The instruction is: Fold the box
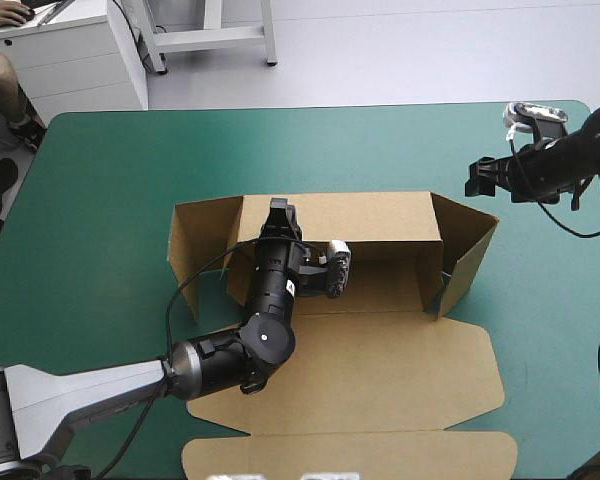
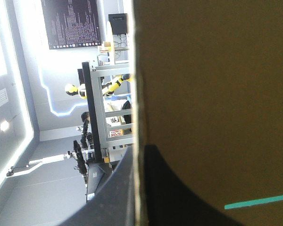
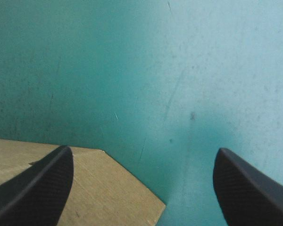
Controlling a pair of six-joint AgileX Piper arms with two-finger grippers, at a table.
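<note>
We judge the box (image 1: 380, 370) light, stiff and easily creased, best held by wall edges. Our left fingers (image 2: 113, 202) pinch its rear wall. Our right fingers (image 3: 42, 188) stand apart above the counter (image 3: 179, 70).

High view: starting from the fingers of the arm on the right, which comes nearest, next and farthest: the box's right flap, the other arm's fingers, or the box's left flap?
From the right arm's fingers:
1. right flap: raised, just beside them on the table's right.
2. left arm's fingers: left of the middle of the back wall.
3. left flap: at the opposite, left end.
</note>
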